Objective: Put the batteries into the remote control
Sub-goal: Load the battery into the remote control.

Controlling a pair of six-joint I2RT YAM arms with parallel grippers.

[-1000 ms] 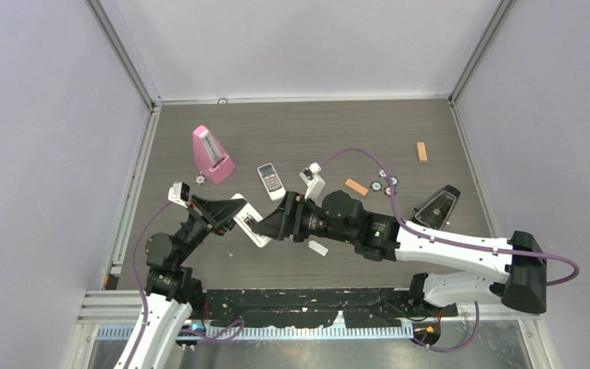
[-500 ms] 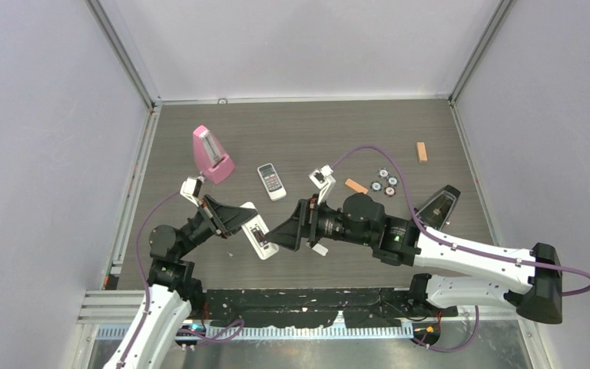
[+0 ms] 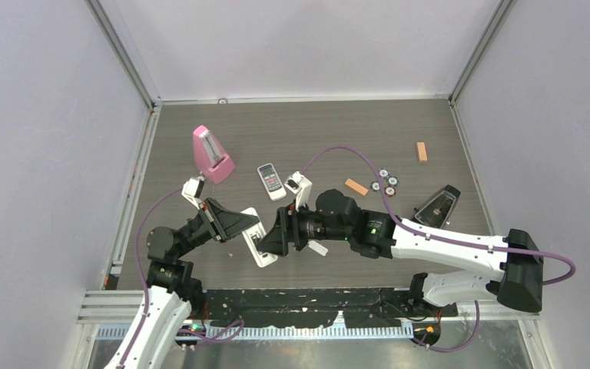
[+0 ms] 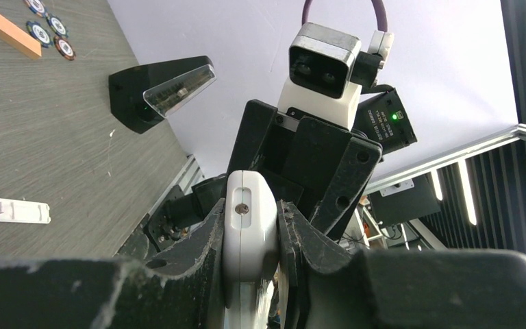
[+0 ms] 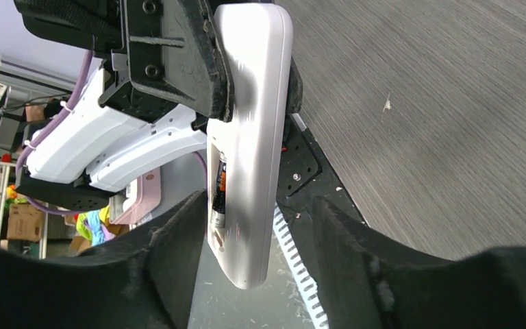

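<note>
My left gripper (image 3: 244, 226) is shut on the long white remote control (image 3: 256, 237) and holds it tilted above the table. The left wrist view shows the remote's end (image 4: 248, 219) clamped between both fingers. My right gripper (image 3: 273, 234) is open, its jaws straddling the remote's free end with a gap on one side. In the right wrist view the remote (image 5: 250, 130) stands edge-on, with a dark, orange-labelled battery (image 5: 218, 184) seated in its open bay. I see no loose batteries.
A small white battery cover (image 3: 319, 248) lies by the right gripper. A shorter remote with a display (image 3: 271, 181), a pink metronome (image 3: 212, 154), a black metronome (image 3: 436, 206), two orange blocks (image 3: 356, 187) and coin-like discs (image 3: 388, 182) lie farther back.
My right gripper pulled back to the right, then came left again, and its jaws now straddle the remote's end. My left gripper shifted slightly, still holding the remote.
</note>
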